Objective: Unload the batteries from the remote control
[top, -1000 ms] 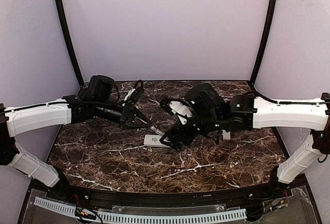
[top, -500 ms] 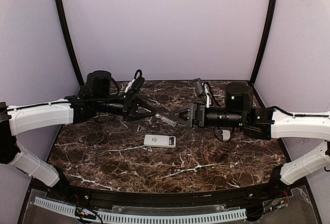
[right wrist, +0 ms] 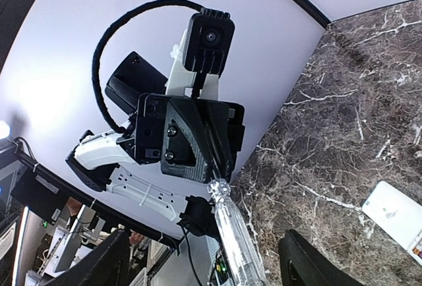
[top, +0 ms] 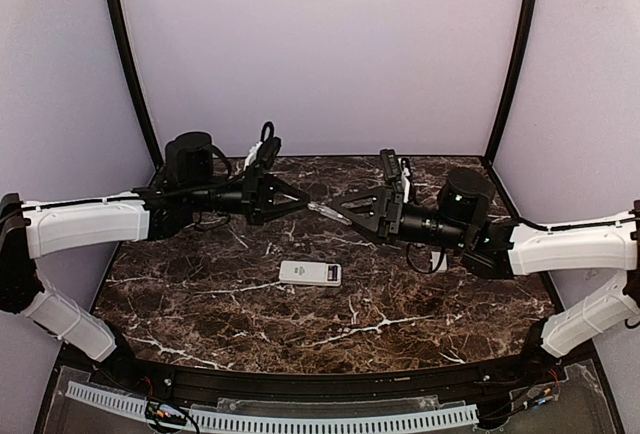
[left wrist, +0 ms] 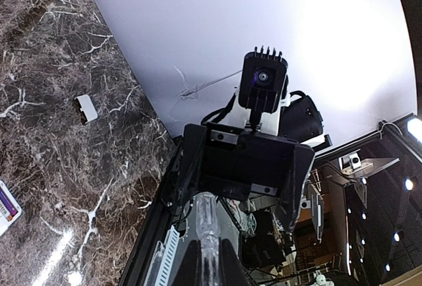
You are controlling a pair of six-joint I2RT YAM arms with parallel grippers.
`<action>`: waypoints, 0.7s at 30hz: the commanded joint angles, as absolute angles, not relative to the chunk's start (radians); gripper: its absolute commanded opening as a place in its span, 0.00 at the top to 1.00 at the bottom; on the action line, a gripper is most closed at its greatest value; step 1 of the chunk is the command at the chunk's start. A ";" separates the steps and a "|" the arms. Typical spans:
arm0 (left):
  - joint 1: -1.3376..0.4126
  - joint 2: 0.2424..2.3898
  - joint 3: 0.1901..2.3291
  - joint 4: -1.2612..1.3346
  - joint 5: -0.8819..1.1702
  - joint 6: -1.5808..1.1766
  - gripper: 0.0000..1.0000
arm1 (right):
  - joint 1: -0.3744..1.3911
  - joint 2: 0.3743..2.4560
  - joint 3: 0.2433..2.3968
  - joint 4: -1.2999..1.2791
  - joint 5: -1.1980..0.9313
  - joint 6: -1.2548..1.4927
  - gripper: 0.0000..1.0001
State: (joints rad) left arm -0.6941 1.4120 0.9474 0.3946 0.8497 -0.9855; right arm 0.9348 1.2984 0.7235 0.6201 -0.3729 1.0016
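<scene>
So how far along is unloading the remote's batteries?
Little looks done: the slim white plastic remote control lies on the marble table, batteries still in it; a small white squarish piece lies apart. In hand: the left claw grips a clear plastic rod, its end inside the open right claw. Left: getting the batteries out.

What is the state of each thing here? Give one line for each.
left gripper: shut on the clear tool
right gripper: open around the clear tool
remote control: lying flat on the table, untouched
small white piece: loose on the table
</scene>
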 commanded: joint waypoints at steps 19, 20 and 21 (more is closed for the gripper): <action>-0.699 1.456 0.879 0.618 0.842 -1.114 1.00 | 0.927 1.405 0.786 0.781 -0.395 1.067 0.55; -0.699 1.456 0.878 0.618 0.842 -1.115 1.00 | 0.927 1.412 0.795 0.781 -0.397 1.065 0.56; -0.699 1.457 0.878 0.618 0.841 -1.116 1.00 | 0.928 1.418 0.799 0.783 -0.401 1.065 0.57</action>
State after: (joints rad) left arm -0.6941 1.4490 0.8944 0.5884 0.8459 -1.1110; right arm 0.9337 1.3979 0.7536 0.7361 -0.3927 1.0721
